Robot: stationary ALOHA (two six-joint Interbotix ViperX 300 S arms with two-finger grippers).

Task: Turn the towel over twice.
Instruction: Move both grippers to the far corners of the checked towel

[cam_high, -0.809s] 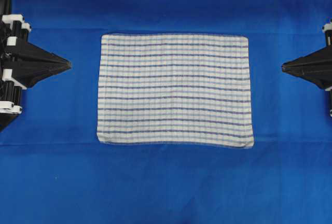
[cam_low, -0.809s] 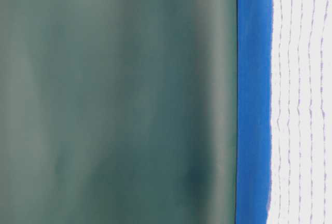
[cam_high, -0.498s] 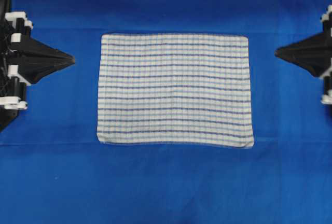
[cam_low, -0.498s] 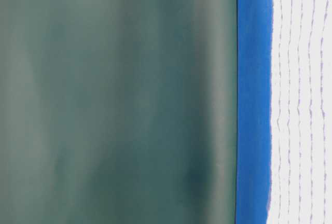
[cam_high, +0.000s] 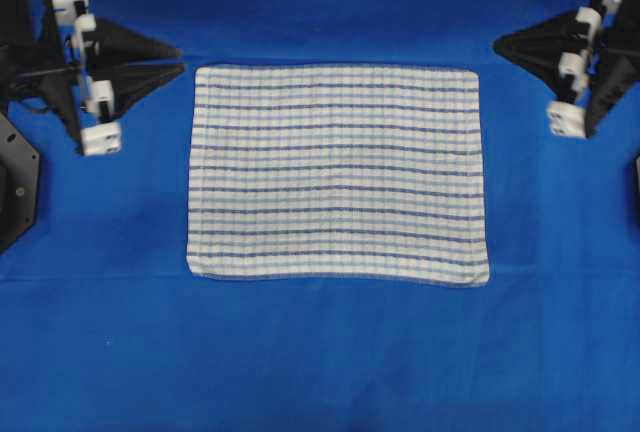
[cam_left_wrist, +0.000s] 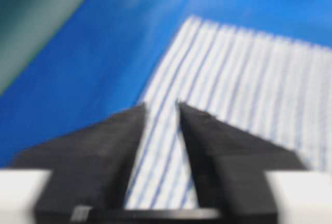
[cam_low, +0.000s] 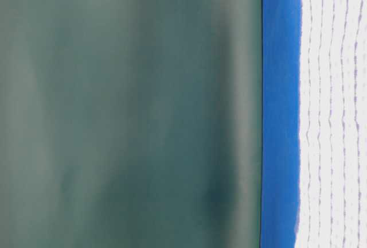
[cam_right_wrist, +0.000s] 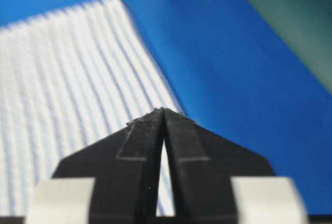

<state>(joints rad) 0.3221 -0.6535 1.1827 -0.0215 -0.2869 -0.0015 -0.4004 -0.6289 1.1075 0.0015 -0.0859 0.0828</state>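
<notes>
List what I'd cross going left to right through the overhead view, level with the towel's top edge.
Left black two-fingered gripper → bare strip of the plain blue sheet → white woven towel with dark-blue stripes → more blue sheet → right black gripper.

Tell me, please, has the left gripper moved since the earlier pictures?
Yes. The left gripper has swung toward the towel's far left corner; the towel lies unmoved.

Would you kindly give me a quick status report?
Left gripper open, empty; right gripper shut, empty. Towel flat on blue sheet, untouched. Nothing obstructing.
</notes>
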